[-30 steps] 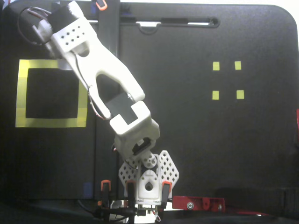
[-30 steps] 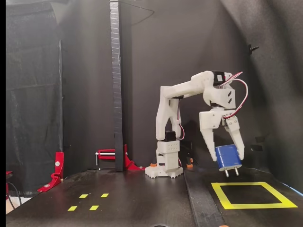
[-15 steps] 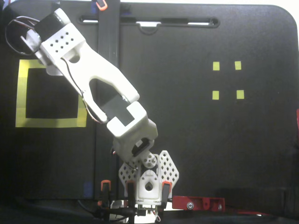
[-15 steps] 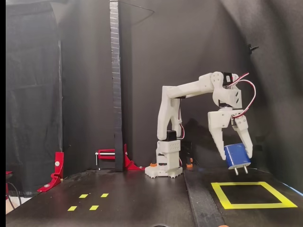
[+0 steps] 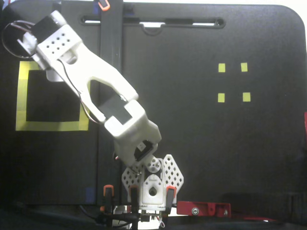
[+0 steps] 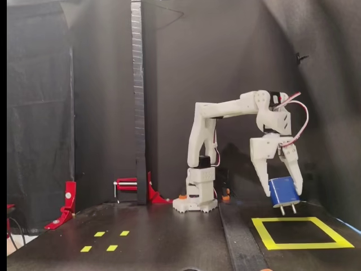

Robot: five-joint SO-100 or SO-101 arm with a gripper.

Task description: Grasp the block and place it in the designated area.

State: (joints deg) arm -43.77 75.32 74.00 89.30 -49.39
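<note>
In the side fixed view the dark blue block [image 6: 283,192] hangs between the white fingers of my gripper [image 6: 282,191], which is shut on it. Its two silvery prongs [image 6: 287,209] point down, a little above the floor. The yellow tape square, the designated area [image 6: 300,232], lies just below and to the right of the block. From above, the arm [image 5: 91,91] reaches to the upper left over the designated area [image 5: 50,126]. The wrist [image 5: 50,43] covers the square's upper edge and hides the block and the gripper there.
Four tiny yellow tape squares [image 5: 233,82] lie on the right in the top view and at lower left [image 6: 105,240] from the side. A black post [image 6: 138,101] stands to the left of the arm base [image 6: 195,204]. Red clamps [image 6: 132,188] sit at the left edge.
The arm has swung further toward the yellow square and lowered slightly, carrying the block with it. The grip on the block is unchanged.
</note>
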